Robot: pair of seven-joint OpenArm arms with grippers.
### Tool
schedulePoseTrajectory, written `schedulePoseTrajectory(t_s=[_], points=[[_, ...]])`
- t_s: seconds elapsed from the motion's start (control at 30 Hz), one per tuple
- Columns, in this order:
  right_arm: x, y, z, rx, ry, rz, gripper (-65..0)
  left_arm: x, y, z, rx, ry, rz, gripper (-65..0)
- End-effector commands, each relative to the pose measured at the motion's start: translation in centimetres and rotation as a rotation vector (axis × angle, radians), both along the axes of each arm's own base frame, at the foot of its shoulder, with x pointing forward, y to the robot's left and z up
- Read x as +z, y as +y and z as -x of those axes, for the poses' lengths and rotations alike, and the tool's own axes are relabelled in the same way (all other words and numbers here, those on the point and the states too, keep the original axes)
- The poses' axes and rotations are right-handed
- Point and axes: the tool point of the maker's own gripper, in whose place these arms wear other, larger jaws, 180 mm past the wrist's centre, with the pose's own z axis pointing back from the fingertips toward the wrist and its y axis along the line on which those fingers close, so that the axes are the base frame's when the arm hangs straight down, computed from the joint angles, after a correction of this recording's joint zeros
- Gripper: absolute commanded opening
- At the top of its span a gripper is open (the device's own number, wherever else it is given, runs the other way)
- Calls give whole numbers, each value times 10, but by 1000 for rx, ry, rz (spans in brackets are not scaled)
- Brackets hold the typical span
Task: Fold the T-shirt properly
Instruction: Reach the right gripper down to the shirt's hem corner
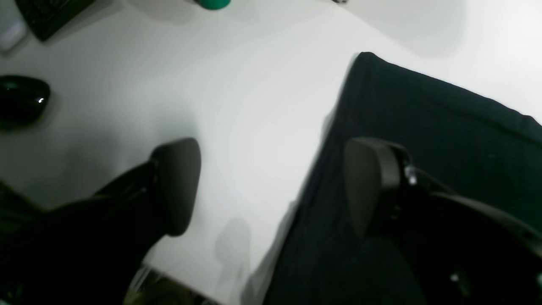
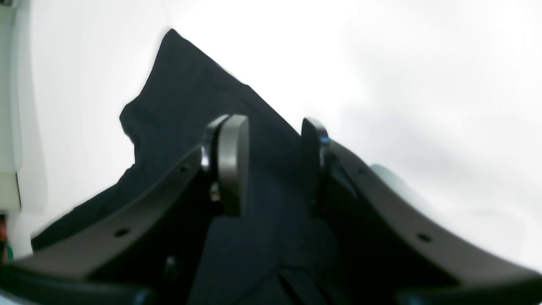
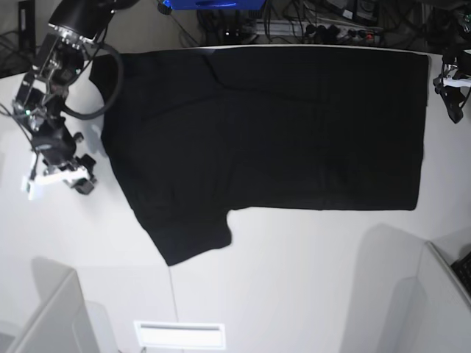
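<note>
black t-shirt (image 3: 280,125) lies flat between both arms; left gripper (image 1: 271,186) spread over its edge; right gripper (image 2: 271,165) parted, empty

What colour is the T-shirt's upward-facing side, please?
Plain black T-shirt, no print visible; clearest in the base view.

No readable text, labels, brands, nos. or signs in any view. T-shirt (image 3: 280,125) shows plain black cloth only, no print or lettering visible. Items at the pic edges are too blurred or small to make out any writing.
</note>
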Motion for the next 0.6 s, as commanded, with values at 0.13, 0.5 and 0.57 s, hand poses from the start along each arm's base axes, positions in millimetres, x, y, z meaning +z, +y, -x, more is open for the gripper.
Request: schedulePoseTrajectory(t_s=[0.13, 0.5, 0.57], points=[[-10, 14, -56, 115, 40, 12, -423, 13, 3, -2, -6, -32, -31, -140], [-33, 54, -131, 411, 91, 100, -182, 14, 5, -3, -1, -42, -33, -142], [-45, 50, -140, 393, 107, 96, -182, 14, 5, -3, 0, -41, -31, -142]])
